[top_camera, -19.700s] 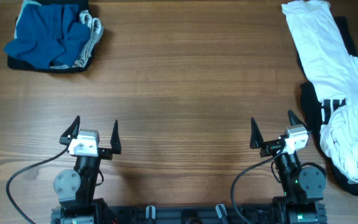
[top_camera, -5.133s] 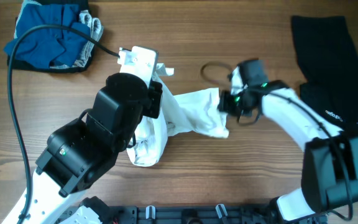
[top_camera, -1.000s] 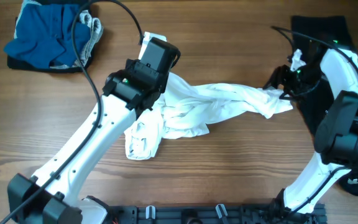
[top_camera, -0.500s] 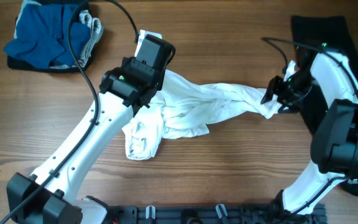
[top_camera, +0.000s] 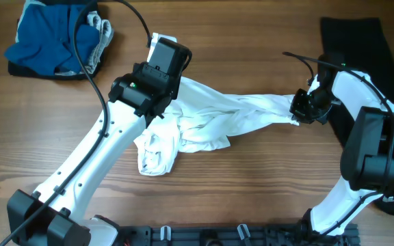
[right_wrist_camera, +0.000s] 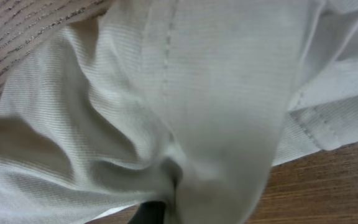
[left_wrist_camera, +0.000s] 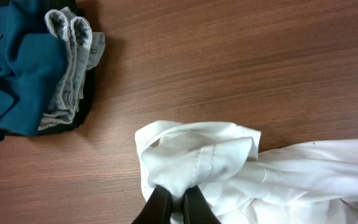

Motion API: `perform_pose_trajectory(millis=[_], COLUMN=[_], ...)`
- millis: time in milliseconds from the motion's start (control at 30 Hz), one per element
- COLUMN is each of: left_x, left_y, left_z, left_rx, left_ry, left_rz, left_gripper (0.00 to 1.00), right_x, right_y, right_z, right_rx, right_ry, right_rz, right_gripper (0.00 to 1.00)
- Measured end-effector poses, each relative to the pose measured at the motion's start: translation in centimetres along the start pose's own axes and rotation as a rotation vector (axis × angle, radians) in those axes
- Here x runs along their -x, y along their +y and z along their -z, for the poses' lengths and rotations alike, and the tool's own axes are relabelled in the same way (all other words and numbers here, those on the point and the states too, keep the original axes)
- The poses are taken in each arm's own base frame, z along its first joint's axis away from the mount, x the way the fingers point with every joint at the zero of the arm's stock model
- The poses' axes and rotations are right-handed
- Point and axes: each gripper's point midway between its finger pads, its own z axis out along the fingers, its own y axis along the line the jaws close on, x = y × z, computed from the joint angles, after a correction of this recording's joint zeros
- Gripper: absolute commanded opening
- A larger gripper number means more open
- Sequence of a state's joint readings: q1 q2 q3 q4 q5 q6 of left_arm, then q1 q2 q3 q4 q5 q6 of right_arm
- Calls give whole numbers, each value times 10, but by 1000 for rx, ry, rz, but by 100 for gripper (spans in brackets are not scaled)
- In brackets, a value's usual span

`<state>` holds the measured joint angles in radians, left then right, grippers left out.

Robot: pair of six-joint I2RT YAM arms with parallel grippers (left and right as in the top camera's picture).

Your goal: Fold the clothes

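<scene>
a brown wood-grain table [top_camera: 252, 198] carries the work. nearest the robot's base, one loose end of the white t-shirt [top_camera: 217, 119] lies crumpled in a soft heap, its thin knit creased and bunched. beyond that, the garment runs as a twisted band across the middle of the table. it is drawn out between two arms, apparently to open it flat before any fold is made. the left gripper [left_wrist_camera: 178, 202] has its dark fingers pinched together on a doubled, stitched edge of the shirt, lifting it into a small peak. the right gripper [top_camera: 298, 108], at the shirt's other end, is all but buried in cloth in its own camera. folds and a seam converge on its fingers, so it looks clamped on the fabric too. no black print shows among the folds. at the far left corner sits a heap of blue clothes [top_camera: 50, 37] with a grey piece [left_wrist_camera: 70, 62] tucked beside it. at the far right a black mat or tray lies flat.
</scene>
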<state>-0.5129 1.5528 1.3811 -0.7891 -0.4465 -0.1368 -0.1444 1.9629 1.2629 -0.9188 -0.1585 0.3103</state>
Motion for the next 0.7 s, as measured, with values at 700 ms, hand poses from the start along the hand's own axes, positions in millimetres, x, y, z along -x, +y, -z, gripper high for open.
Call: perform_pose_trajectory(millis=[700], left_x=[23], left_y=[32], left_z=[76], left_rx=[-40], left_ry=[-178], left_rz=[87], left_gripper=[4], right_x=[-17], right_y=[-3], right_z=[239], right_rx=[70], right_ry=[-326], right_rz=[81], right_gripper=[4])
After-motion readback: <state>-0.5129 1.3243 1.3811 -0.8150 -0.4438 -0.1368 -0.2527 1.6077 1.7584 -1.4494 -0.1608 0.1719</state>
